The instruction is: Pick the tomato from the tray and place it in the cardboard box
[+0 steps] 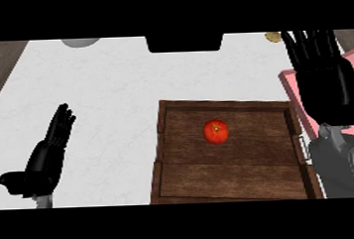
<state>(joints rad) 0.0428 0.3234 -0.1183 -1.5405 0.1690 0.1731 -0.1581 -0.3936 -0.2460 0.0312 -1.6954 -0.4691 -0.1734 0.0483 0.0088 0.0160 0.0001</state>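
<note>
A red tomato (216, 131) lies in the upper middle of a dark wooden tray (233, 176) at the lower centre of the head view. My right hand (324, 76) is raised at the right edge, fingers straight and open, up and to the right of the tomato and holding nothing. It covers part of the pink-rimmed cardboard box just right of the tray. My left hand (47, 151) rests open at the lower left on the white counter, well away from the tray.
A black object (184, 42) sits at the counter's far edge, centre. A pale round thing (80, 42) shows at the top left and a small yellowish item (272, 37) at the top right. Dark wood floor borders the counter at left.
</note>
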